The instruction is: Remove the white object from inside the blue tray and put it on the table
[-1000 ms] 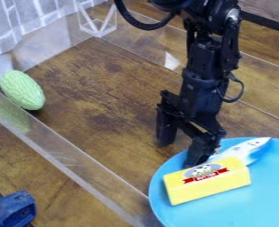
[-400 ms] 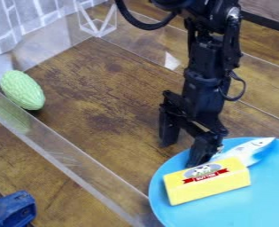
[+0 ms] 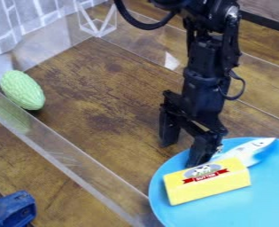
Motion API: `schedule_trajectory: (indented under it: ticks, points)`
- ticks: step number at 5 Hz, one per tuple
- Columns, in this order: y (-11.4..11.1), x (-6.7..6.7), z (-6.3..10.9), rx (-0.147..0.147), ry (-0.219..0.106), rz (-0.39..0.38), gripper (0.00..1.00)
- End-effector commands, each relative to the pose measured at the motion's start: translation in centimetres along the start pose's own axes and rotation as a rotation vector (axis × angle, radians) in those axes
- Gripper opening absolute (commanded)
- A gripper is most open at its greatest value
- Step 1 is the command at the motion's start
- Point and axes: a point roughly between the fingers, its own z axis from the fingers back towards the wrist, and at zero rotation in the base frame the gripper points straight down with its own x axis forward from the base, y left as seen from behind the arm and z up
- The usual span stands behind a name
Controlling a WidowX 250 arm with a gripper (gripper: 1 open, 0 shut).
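Camera | gripper (image 3: 189, 142) spread over blue tray (image 3: 177, 208) rim | yellow block (image 3: 206, 181) beside white object (image 3: 251, 150)

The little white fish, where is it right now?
The white fish lies inside the blue tray at the camera view's lower right, just behind the yellow block and right of the open tool.

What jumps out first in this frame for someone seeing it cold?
The black robot arm dominates the centre, its hand pointing down with jaws open at the far-left rim of the blue tray in the lower right. In the tray lie a yellow block with a red-and-white label and, just behind it, the small white object. A green ribbed object sits alone at the far left.
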Motion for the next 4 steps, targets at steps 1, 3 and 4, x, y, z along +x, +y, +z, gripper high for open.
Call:
schedule_trajectory:
  ticks: [1, 3, 4]
  points:
    - [-0.95, -0.08, -0.77, -0.019, 0.019, -0.082, 1.0]
    - [-0.71, -0.28, -0.94, -0.035, 0.028, -0.103, 1.0]
    - [-0.6, -0.37, -1.03, -0.041, 0.034, -0.112, 1.0]
